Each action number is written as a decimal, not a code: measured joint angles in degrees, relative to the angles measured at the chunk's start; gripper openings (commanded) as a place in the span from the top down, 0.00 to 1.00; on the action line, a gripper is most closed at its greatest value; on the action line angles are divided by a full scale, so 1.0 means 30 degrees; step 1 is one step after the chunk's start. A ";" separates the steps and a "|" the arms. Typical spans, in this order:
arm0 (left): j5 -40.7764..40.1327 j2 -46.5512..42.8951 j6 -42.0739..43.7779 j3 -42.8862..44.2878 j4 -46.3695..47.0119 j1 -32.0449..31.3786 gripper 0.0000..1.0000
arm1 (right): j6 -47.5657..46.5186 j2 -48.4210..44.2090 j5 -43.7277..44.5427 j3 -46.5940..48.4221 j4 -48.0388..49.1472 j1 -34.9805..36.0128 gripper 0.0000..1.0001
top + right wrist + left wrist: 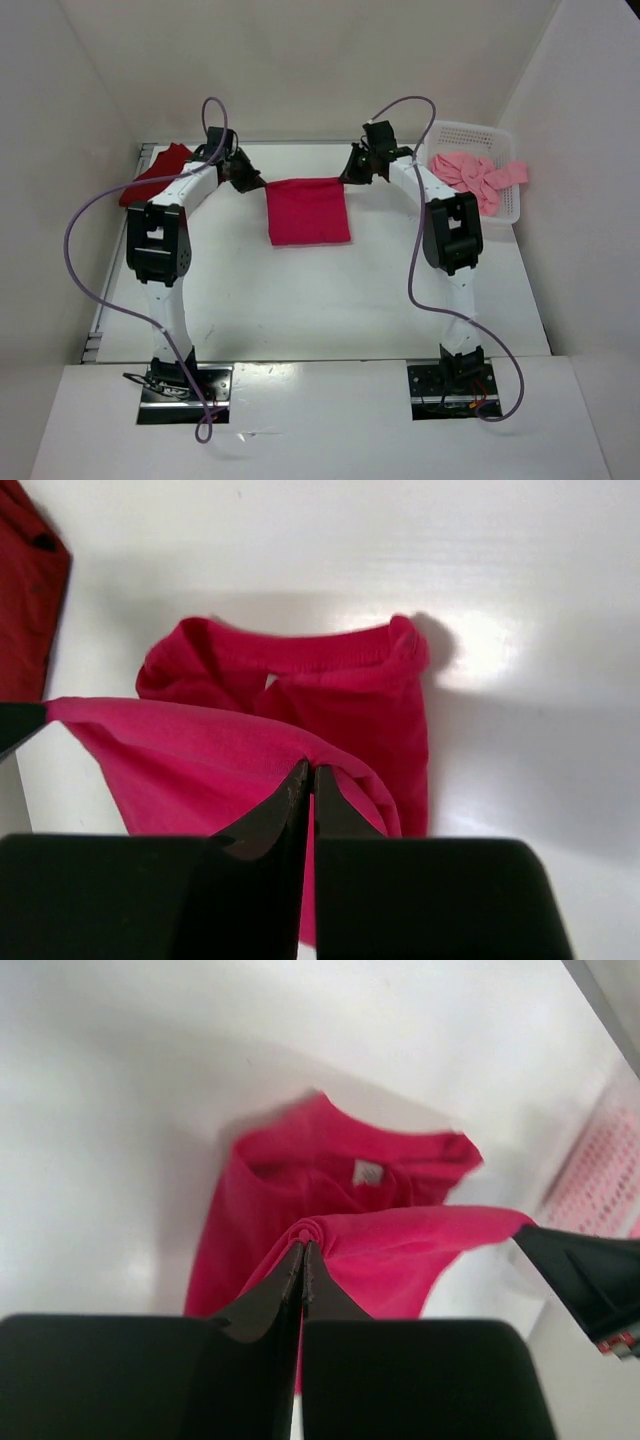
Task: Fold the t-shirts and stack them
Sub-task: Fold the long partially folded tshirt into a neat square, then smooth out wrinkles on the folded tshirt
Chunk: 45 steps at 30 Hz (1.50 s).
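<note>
Top view: crimson shirt point(308, 212) lies on the white counter point(330, 300) toward the far side, about midway between the two arms. From above it reads as a near-square patch of cloth, flat over most of its area.

Left pincer point(303, 1252): jaws pressed together, a fold of the crimson shirt's edge caught between the tips. Left wrist view shows the cloth bunched right at the tips and running off to the right as a taut raised band.

Right pincer point(308, 773): jaws likewise closed on a fold of the same shirt. Right wrist view shows the raised band running off to the left, toward the other pincer's tip at the frame edge.

So the shirt is held at two points, one on its far left and one on its far right. The held edge is lifted off the counter. Under and beyond it the collar end lies flat, neck label showing in the left wrist view.

Dark red shirt point(155, 172): far-left corner of the counter, bunched, beside the left arm, apart from the crimson one.

Salmon shirt point(478, 175): crumpled in the white basket point(505, 205) at the far right, one part hanging over the right rim.
</note>
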 measured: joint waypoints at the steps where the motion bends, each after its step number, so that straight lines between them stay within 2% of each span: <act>1: -0.0153 0.0437 -0.0022 0.0284 0.0051 0.0044 0.99 | -0.0029 0.0474 -0.0058 0.0532 0.0022 -0.0007 0.97; 3: -0.0379 0.1195 -0.0073 0.0743 0.0146 0.0182 0.84 | -0.0029 0.1406 -0.0153 0.1610 -0.0131 -0.0007 0.94; 4: -0.0444 0.1464 -0.0066 0.0933 0.0160 0.0211 0.65 | -0.0022 0.1792 -0.0131 0.2084 -0.0175 -0.0007 0.92; 5: -0.0495 0.1676 0.0029 0.1144 0.0219 0.0233 0.57 | -0.0022 0.2120 -0.0036 0.2521 -0.0350 -0.0007 0.89; 6: -0.0503 0.1894 -0.0036 0.1435 0.0277 0.0255 0.50 | -0.0022 0.2441 0.0044 0.3038 -0.0619 -0.0007 0.77; 8: -0.0517 0.2193 -0.0007 0.2135 0.0379 0.0262 0.41 | 0.0022 0.2820 0.0138 0.3738 -0.0794 -0.0007 0.66; 9: -0.0510 0.2251 -0.0036 0.2455 0.0474 0.0262 0.38 | 0.0015 0.2892 0.0146 0.4036 -0.0882 -0.0015 0.64; 11: -0.0510 0.2244 -0.0036 0.2871 0.0736 0.0379 0.38 | -0.0029 0.2914 0.0146 0.4488 -0.1005 -0.0022 0.64; 14: -0.0350 0.1923 -0.0087 0.2820 0.1297 0.0415 0.49 | -0.0073 0.2863 0.0197 0.4991 -0.1086 -0.0022 0.67; 15: -0.0226 0.1574 -0.0066 0.2412 0.1574 0.0342 0.50 | -0.0095 0.2732 0.0226 0.4969 -0.1122 -0.0022 0.71; 16: -0.0124 0.1173 -0.0073 0.1916 0.1676 0.0306 0.52 | -0.0117 0.2543 0.0248 0.4779 -0.1122 -0.0022 0.81; 19: 0.0197 -0.0131 -0.0117 0.0138 0.2397 -0.0328 0.52 | -0.0219 0.1625 0.0117 0.3592 -0.0969 0.0109 0.97; 20: 0.0401 -0.0474 -0.0182 -0.0481 0.2667 -0.0714 0.53 | -0.0248 0.1421 -0.0095 0.3315 -0.0925 0.0153 0.98; 26: 0.1792 -0.1166 -0.0991 -0.5370 0.5064 -0.3024 0.55 | -0.0007 0.2018 -0.2302 0.3082 -0.0138 0.0707 1.00; 30: 0.1792 -0.1195 -0.1144 -0.7963 0.5348 -0.2769 0.55 | 0.0138 0.4073 -0.3228 0.4422 -0.0022 0.0882 1.00; 35: 0.1785 -0.2251 -0.1450 -0.9595 0.6368 -0.2433 0.55 | 0.0554 0.6360 -0.3432 0.5136 -0.0095 0.0845 1.00; 37: 0.1770 -0.2747 -0.1479 -1.0236 0.6761 -0.2426 0.49 | 0.0831 0.6652 -0.3701 0.5399 -0.0160 0.0750 1.00; 38: 0.1756 -0.3067 -0.1566 -1.0666 0.6951 -0.2426 0.41 | 0.0831 0.6666 -0.3621 0.5639 -0.0233 0.0714 1.00; 40: 0.1719 -0.3708 -0.1523 -1.1162 0.7016 -0.2426 0.34 | 0.0831 0.6674 -0.3468 0.6054 -0.0291 0.0692 1.00; 41: 0.1668 -0.4189 -0.1617 -1.1395 0.7009 -0.2426 0.26 | 0.0823 0.6688 -0.3432 0.6397 -0.0321 0.0678 1.00; 43: 0.1574 -0.5042 -0.1501 -1.1577 0.6870 -0.2353 0.21 | 0.0823 0.6696 -0.3432 0.6849 -0.0357 0.0670 0.96; 45: 0.1282 -0.6047 -0.1413 -1.1613 0.6659 -0.2222 0.15 | 0.0823 0.6696 -0.3439 0.7227 -0.0408 0.0663 0.86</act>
